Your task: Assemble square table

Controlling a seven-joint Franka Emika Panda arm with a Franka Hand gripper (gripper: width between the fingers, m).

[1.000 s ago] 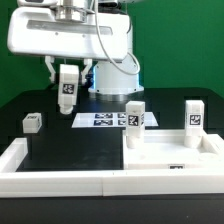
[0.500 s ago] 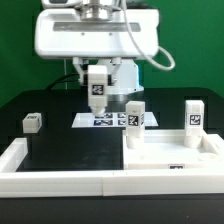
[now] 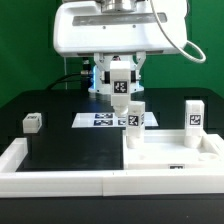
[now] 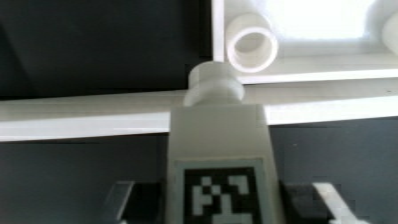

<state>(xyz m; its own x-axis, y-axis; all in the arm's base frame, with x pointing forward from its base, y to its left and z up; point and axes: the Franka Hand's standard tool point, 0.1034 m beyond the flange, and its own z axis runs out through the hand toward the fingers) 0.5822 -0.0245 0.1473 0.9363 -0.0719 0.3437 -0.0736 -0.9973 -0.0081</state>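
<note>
While I hang over the black worktop (image 3: 60, 145) in the exterior view, my end effector (image 3: 118, 84) is clamped on a white leg block (image 3: 119, 92), held upright in the air with its tag facing the camera, near the marker board (image 3: 98, 120). The square table slab (image 3: 170, 152) lies at that view's right against the border wall (image 3: 60, 172), carrying a standing leg (image 3: 134, 120) and a second standing leg (image 3: 193, 115). A loose leg (image 3: 32, 122) sits well apart at the left. From my wrist, my fingers (image 4: 121, 200) flank the tagged block, whose rounded end points toward a corner socket (image 4: 254, 48) without touching it.
</note>
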